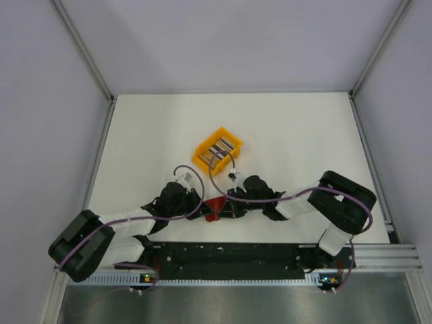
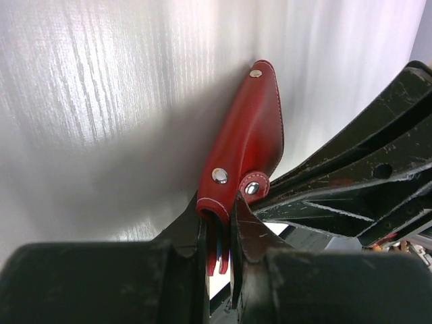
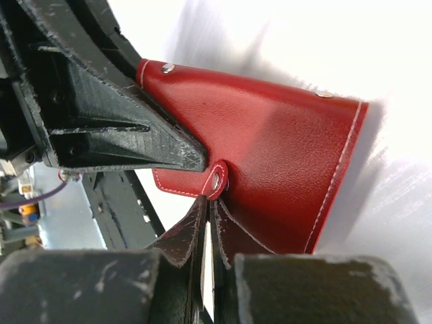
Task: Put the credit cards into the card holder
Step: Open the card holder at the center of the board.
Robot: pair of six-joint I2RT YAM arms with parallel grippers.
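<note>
white matte table (image 1: 148, 135), faint grain on its surface in the wrist views, boxed in by pale grey walls (image 1: 40, 101) and aluminium corner posts (image 1: 81, 47). at the middle of the near edge, small dark red stitched leather card holder (image 1: 217, 208), clamped along one edge in narrow jaws of black left gripper (image 2: 219, 223). black right gripper (image 3: 206, 206) pressed fully together, tips at the little snap tab; pinching it or not, cannot tell. thin grey and dark credit cards (image 1: 223, 148) lying in small yellow plastic bin (image 1: 200, 154) near the table's centre.
</note>
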